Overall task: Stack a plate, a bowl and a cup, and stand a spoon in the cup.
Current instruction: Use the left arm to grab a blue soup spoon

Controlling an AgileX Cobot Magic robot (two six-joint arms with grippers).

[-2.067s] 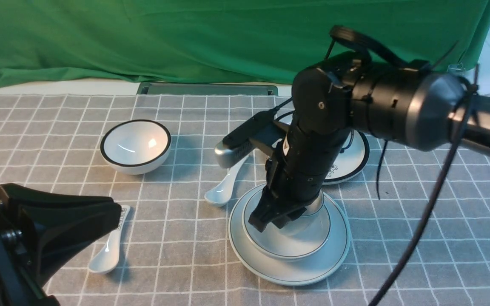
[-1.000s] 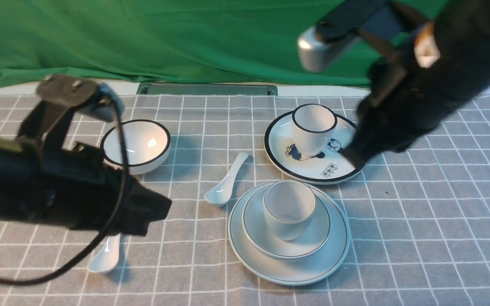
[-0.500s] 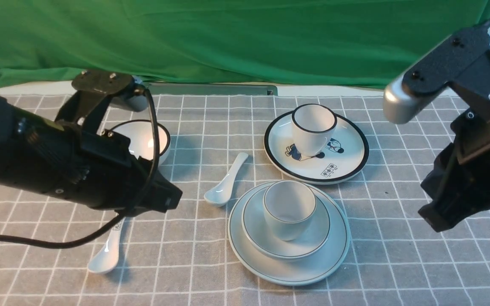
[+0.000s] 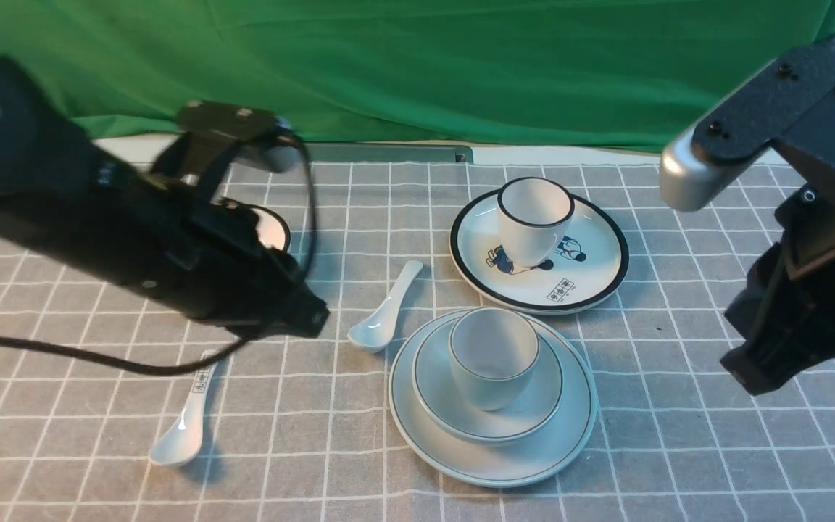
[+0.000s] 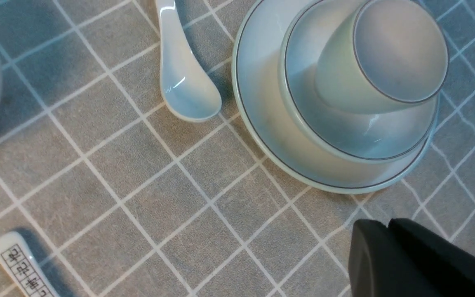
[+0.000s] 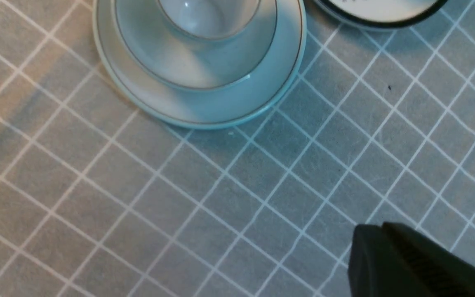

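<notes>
The cup [image 4: 493, 355] stands upright in the bowl [image 4: 526, 415], which rests on the plate [image 4: 533, 460] at centre front. The spoon [image 4: 385, 313] lies flat on the cloth just left of the stack, scoop toward me. My left gripper [image 4: 312, 319] is shut and empty, hovering left of the spoon. In the left wrist view my left gripper [image 5: 386, 225] sits apart from the spoon [image 5: 184, 78], plate [image 5: 262, 123], bowl [image 5: 344, 136] and cup [image 5: 369, 66]. My right gripper [image 4: 740, 373] is shut and empty, well right of the stack; the right wrist view shows my right gripper [image 6: 379, 227] apart from the plate [image 6: 221, 111].
A black-rimmed cartoon plate [image 4: 591, 268] with a tapered black-rimmed cup [image 4: 533, 217] on it stands behind the stack. A black-rimmed bowl [image 4: 272, 228] is mostly hidden behind my left arm. A spoon with printed marks [image 4: 185, 424] lies front left. A green backdrop closes the far side.
My left arm has swung down and rightward, toward the plain spoon. My right arm has pulled away from above the stack to the right and is still moving.
</notes>
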